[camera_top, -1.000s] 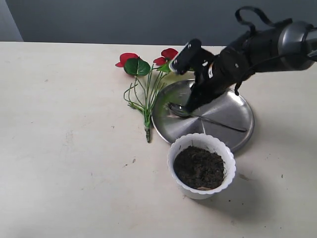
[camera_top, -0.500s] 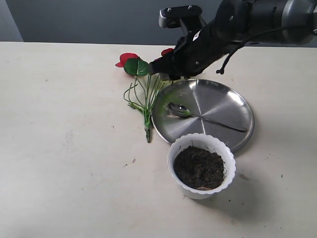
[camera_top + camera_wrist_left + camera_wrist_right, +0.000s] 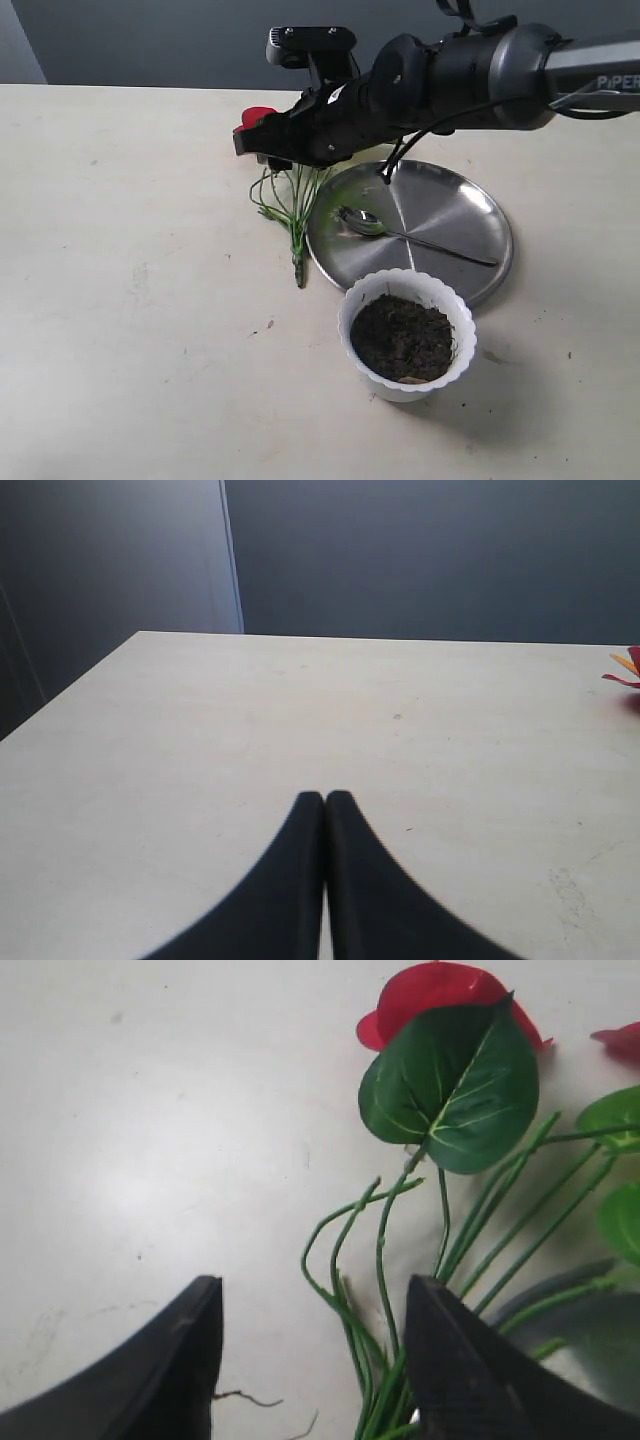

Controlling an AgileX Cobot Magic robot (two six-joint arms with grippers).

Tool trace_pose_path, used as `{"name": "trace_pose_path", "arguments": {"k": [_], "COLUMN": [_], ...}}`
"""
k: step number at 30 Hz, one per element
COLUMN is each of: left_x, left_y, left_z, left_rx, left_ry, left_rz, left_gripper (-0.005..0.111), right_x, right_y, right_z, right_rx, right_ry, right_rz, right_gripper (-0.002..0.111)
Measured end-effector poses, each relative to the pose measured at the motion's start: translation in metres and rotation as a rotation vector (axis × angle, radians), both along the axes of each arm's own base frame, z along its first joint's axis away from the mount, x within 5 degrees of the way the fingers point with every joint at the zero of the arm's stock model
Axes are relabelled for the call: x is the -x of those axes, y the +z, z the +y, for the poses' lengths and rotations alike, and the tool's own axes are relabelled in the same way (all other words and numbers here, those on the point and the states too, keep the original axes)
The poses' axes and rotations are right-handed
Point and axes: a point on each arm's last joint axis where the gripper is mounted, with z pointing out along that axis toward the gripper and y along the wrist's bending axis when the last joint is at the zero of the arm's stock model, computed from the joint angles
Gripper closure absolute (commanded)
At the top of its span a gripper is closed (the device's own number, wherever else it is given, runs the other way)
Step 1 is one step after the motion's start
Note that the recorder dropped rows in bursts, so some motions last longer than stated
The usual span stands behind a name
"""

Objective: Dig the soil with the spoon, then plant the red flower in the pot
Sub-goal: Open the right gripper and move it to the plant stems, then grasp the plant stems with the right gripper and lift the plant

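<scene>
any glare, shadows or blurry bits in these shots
Exterior view: the steel plate shows bright glare streaks, and the pot casts a soft shadow on the table. Right wrist view: the open right gripper has dark, soft-edged fingers, while the red flower is sharp. Left wrist view: the shut left gripper is a black silhouette.

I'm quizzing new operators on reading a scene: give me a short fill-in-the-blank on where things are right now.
1. The spoon lies on the steel ____.
2. The soil sits inside the white ____.
3. The right gripper hovers with its fingers ____ above the red flower stems.
4. The left gripper has its fingers ____, holding nothing.

Missing words: plate; pot; open; shut
</scene>
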Motion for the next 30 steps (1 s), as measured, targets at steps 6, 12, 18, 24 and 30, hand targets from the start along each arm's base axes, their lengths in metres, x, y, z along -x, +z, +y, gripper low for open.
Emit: {"name": "trace_pose_path", "arguments": {"k": [6,12,18,24,30], "left_x": [0.0,0.0,0.0,0.0,0.0], "left_y": [0.0,0.0,0.0,0.0,0.0], "left_z": [0.0,0.0,0.0,0.0,0.0], "left_rx": [0.0,0.0,0.0,0.0,0.0], "left_ry": [0.0,0.0,0.0,0.0,0.0], "left_rz": [0.0,0.0,0.0,0.0,0.0], "left_gripper": [0.106,0.106,0.106,0.106,0.106], "right_x": [-0.019,-0.037,-0.045,-0.052,-0.054], "right_y": [-0.02,-0.015,0.0,0.004,0.002], "right_z": [0.017,0.034,0.033,0.018,0.017], "right_rx": [-0.001,-0.027,0.093,0.262,0.269], "right_ry": [-0.009,0.005,0.007,-0.083,-0.102], "right_rz": [-0.006,-0.016,-0.036,-0.025,-0.017], "right_gripper": [0.055,0.055,0.055,0.055,0.055]}}
